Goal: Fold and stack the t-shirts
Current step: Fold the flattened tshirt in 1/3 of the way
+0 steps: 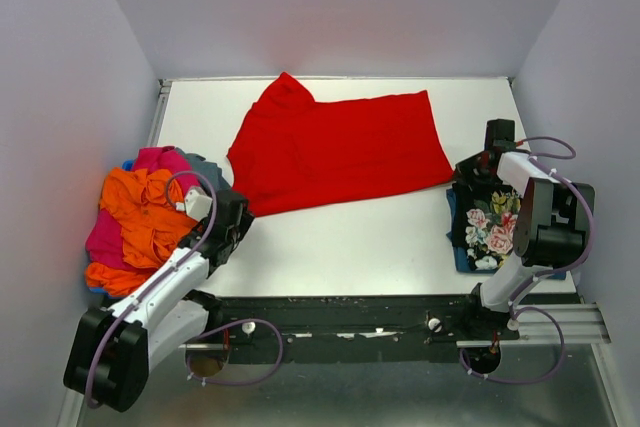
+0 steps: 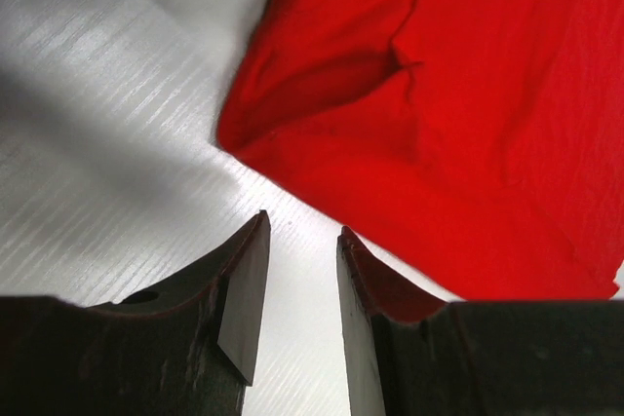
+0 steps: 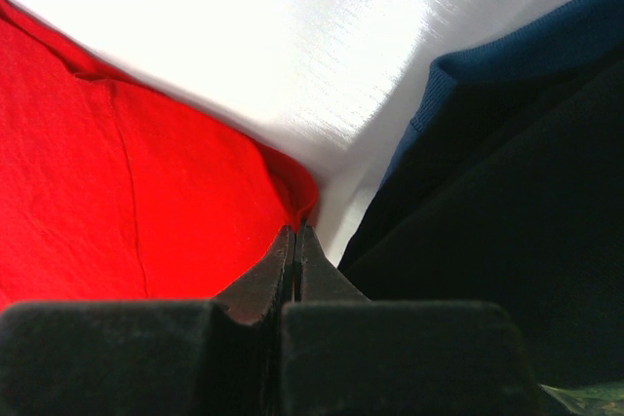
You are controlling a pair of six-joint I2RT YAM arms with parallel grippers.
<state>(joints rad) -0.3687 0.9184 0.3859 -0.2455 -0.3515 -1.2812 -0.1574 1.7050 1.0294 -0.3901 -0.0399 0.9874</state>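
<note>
Hovering at 8 o'clock of red tee (image 1: 340, 147): left gripper (image 2: 302, 226), jaws apart, empty. Right gripper (image 3: 295, 231) at 4 o'clock, jaws together, by its corner.

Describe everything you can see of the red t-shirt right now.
The red t-shirt is plain, bright red soft cloth. It is spread mostly flat and slanted across the white table, with a few creases and one corner peaking toward the far edge. The open left gripper sits just off its near-left hem, and the shut right gripper sits at its right corner.

Left arm (image 1: 170, 282) jaws parted, right arm (image 1: 524, 179) jaws closed, both seemingly low.
</note>
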